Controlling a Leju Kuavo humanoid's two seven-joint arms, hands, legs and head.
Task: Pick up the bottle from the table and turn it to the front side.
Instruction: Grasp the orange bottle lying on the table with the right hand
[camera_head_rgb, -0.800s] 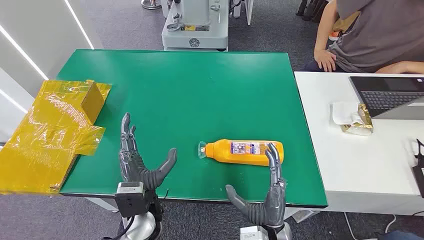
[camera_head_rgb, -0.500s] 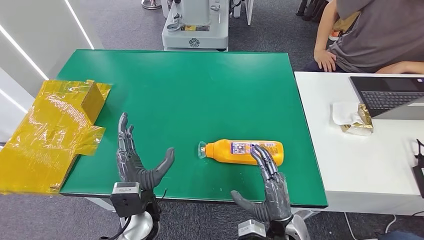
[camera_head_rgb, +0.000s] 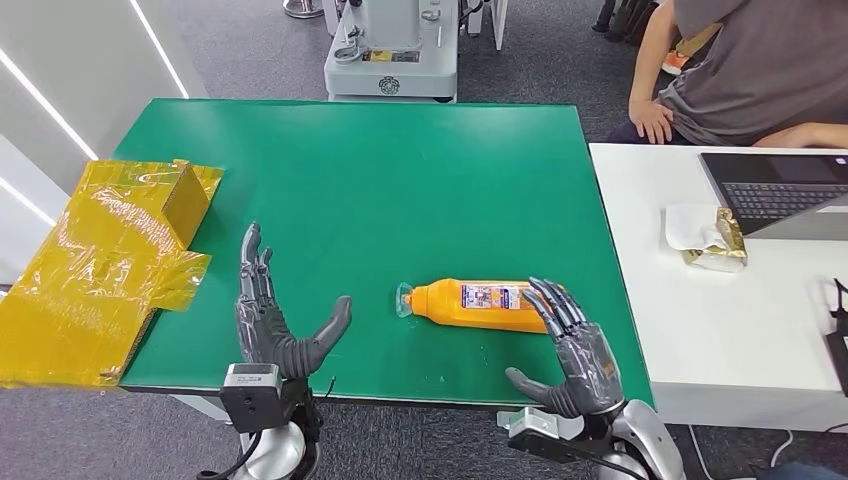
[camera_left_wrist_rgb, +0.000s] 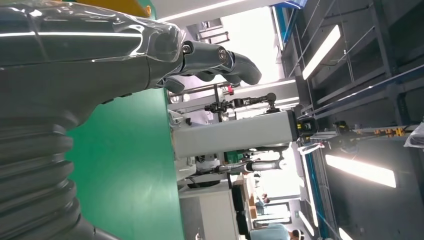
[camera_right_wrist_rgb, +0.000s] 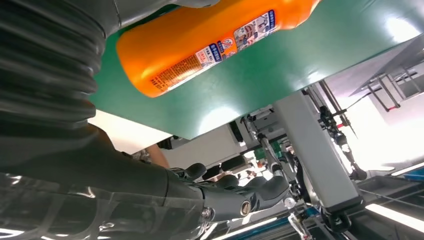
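Orange plastic bottle (camera_head_rgb: 490, 304) is seen lying on its side on the green tabletop (camera_head_rgb: 400, 180); the right hand (camera_head_rgb: 578, 352), fingers spread and holding nothing, is poised at its base. A glancing touch could roll the bottle away

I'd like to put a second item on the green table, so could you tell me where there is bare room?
The far half of the green table is bare, as is the middle strip between the left hand and the orange bottle. It is crowded near the front right, where the right hand reaches the bottle, and at the left edge under the yellow bag.
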